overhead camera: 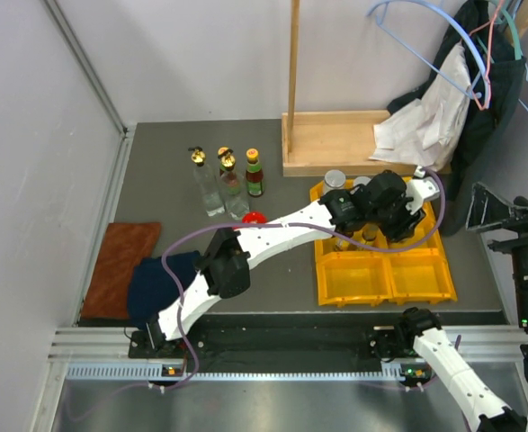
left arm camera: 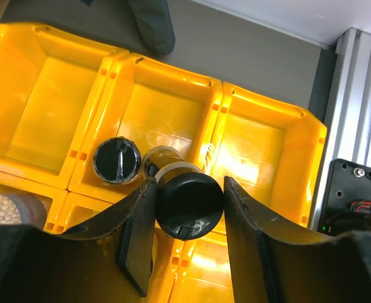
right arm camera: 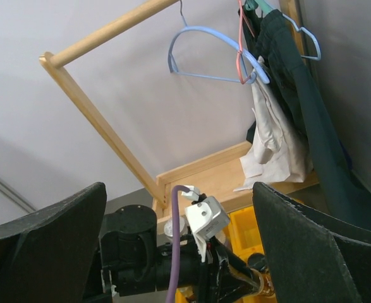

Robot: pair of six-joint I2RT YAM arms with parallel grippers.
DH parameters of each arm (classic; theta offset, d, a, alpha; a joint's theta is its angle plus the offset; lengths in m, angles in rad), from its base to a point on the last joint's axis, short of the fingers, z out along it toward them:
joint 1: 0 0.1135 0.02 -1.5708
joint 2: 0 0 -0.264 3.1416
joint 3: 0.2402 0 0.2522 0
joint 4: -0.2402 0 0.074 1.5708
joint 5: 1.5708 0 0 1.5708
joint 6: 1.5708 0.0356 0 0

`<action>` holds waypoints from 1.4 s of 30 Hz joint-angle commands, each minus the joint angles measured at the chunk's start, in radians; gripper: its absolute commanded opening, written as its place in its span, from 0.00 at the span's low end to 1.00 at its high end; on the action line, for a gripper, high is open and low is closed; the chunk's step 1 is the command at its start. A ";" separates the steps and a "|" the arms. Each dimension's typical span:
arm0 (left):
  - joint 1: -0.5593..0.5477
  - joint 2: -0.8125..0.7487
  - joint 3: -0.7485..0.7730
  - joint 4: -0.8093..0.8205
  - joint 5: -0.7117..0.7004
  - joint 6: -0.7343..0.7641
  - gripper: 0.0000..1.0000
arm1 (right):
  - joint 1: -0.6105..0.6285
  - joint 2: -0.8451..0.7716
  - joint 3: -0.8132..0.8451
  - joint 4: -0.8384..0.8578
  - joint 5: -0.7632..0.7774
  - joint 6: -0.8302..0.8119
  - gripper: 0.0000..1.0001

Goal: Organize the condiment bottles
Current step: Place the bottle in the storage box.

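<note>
My left gripper [left arm camera: 190, 183] is shut on the black cap of a small dark bottle [left arm camera: 188, 203], holding it over the yellow bin [left arm camera: 267, 136], at a divider between compartments. Whether the bottle's base touches the bin is hidden. A second black-capped bottle [left arm camera: 117, 160] stands just left of it in a compartment. In the top view the left gripper [overhead camera: 382, 205] reaches over the bin [overhead camera: 380, 274]. Two clear gold-stoppered bottles [overhead camera: 208, 184] and a yellow-capped dark bottle [overhead camera: 255, 173] stand on the table, with a red lid [overhead camera: 255, 217] near them. My right gripper [right arm camera: 179, 186] is open and empty, raised and facing the left wrist.
A wooden hanger rack [overhead camera: 335, 139] with clothes and hangers [overhead camera: 479, 81] stands behind the bin. A silver-lidded jar [overhead camera: 335, 179] sits at the bin's back-left corner. A brown cloth [overhead camera: 120, 265] and a dark blue cloth [overhead camera: 160, 283] lie at the left. The metal rail [left arm camera: 356, 113] runs beside the bin.
</note>
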 commanded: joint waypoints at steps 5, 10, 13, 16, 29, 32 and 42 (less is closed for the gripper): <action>-0.007 0.048 0.067 0.070 -0.013 0.013 0.00 | -0.011 -0.026 -0.032 -0.006 -0.005 0.012 0.97; -0.007 0.086 0.078 0.087 -0.024 0.016 0.00 | -0.015 -0.040 -0.040 -0.014 -0.002 0.015 0.97; -0.007 0.103 0.079 0.092 -0.027 0.017 0.00 | -0.011 -0.046 -0.044 -0.017 -0.001 0.013 0.97; -0.007 0.117 0.082 0.101 -0.029 0.017 0.00 | -0.011 -0.051 -0.050 -0.021 0.001 0.013 0.97; -0.007 0.174 0.101 0.130 -0.050 0.008 0.10 | -0.011 -0.063 -0.072 -0.038 0.011 0.019 0.97; -0.007 0.183 0.104 0.135 -0.059 0.008 0.13 | -0.012 -0.063 -0.072 -0.040 0.010 0.019 0.97; -0.007 0.203 0.108 0.132 -0.067 0.011 0.11 | -0.011 -0.068 -0.081 -0.041 0.019 0.015 0.98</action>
